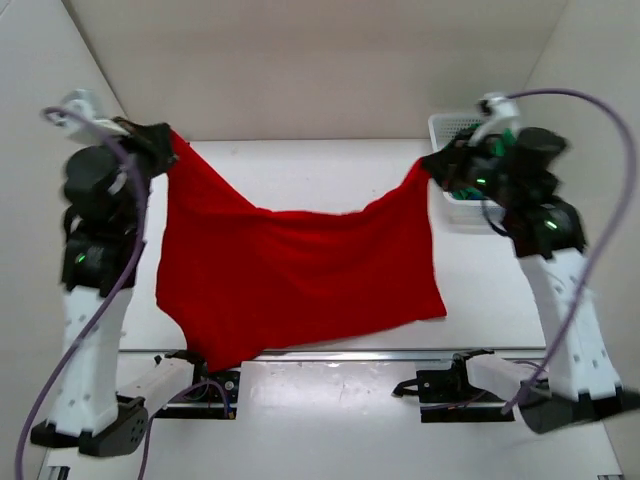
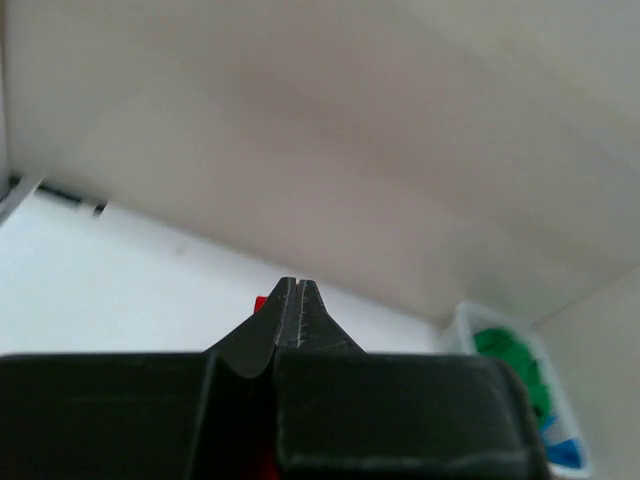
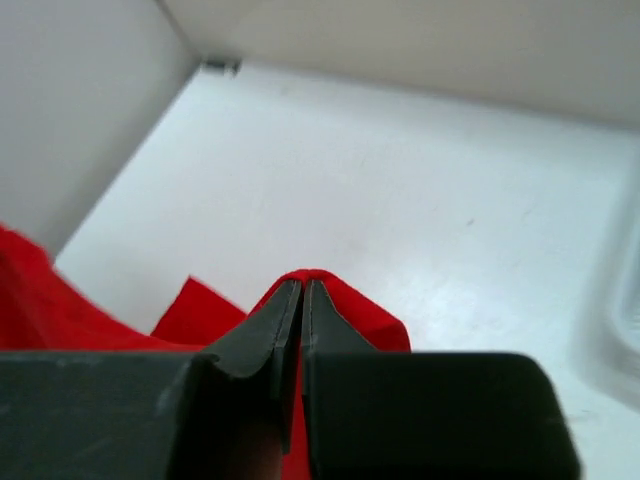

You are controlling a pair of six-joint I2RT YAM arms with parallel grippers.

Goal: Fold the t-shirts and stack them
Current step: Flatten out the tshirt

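Note:
A bright red cloth (image 1: pixel 300 270) hangs stretched between my two raised arms, sagging in the middle, its lower edge near the table's front. My left gripper (image 1: pixel 165 145) is shut on the cloth's upper left corner; in the left wrist view the gripper (image 2: pixel 298 285) has its jaws pressed together, with only a sliver of red cloth (image 2: pixel 260 303) beside them. My right gripper (image 1: pixel 428 168) is shut on the upper right corner; red cloth (image 3: pixel 375 310) wraps round the closed right gripper (image 3: pixel 303 283). Green cloth (image 2: pixel 515 355) and blue cloth (image 2: pixel 565 452) lie in the basket.
A white lattice basket (image 1: pixel 447 128) stands at the back right, partly behind my right arm; its rim (image 2: pixel 462 318) shows in the left wrist view. White walls enclose the table on the left, back and right. A grey rail (image 1: pixel 350 352) runs along the near edge.

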